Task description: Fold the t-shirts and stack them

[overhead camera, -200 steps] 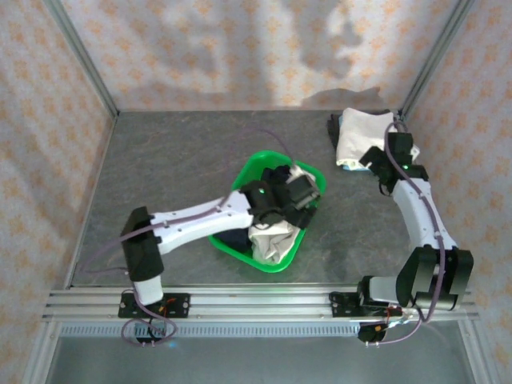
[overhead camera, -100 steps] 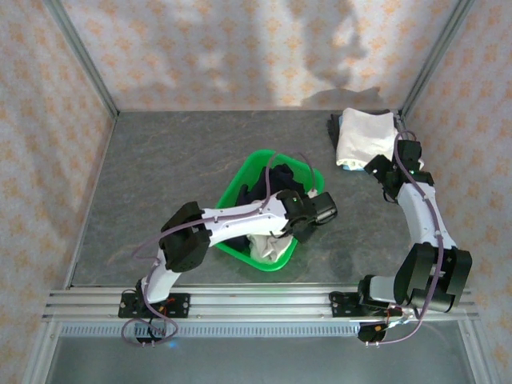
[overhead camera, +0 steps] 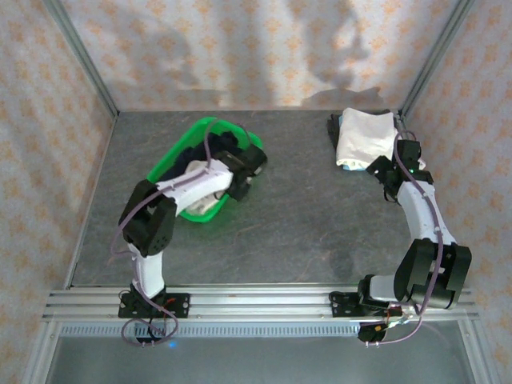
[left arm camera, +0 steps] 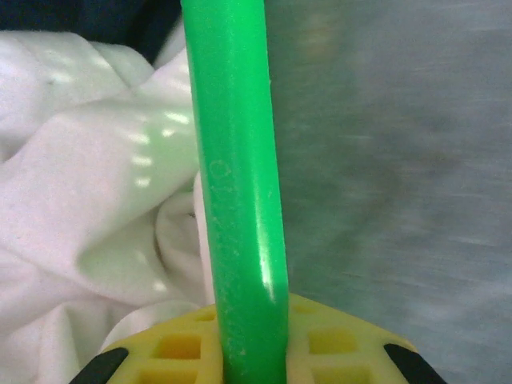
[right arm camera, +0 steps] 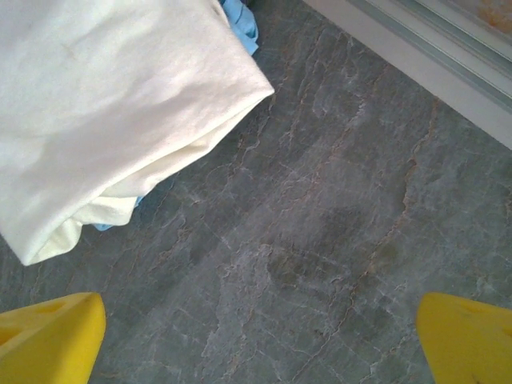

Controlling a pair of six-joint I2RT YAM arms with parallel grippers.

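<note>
- Left claw [left arm camera: 250,346] is pinched on the rim of the green basket [left arm camera: 232,160]. The plastic edge runs straight up between its yellow fingers [left arm camera: 172,352], so it's plastic in the grip, not cloth.
- Just beside that rim, on the inner side of the claw, sits a crumpled white t-shirt [left arm camera: 88,184] with something dark [left arm camera: 96,20] piled behind it.
- Right claw [right arm camera: 260,330] is spread wide and holds nothing. It hovers over bare grey table [right arm camera: 336,200], and the folded cream t-shirt stack [right arm camera: 104,104] lies just ahead of it with a bit of blue cloth [right arm camera: 240,24] poking out.
- My read: we're at the "get the next shirt" step, and the basket is being handled rather than a shirt.
- Next move, I'd guess: keep dragging the basket to the back left, then let go of the rim, shift inward onto the white fabric, pinch a good fold and lift it clear of the basket wall without snagging the dark piece, then lay it on open table between the two claws.
</note>
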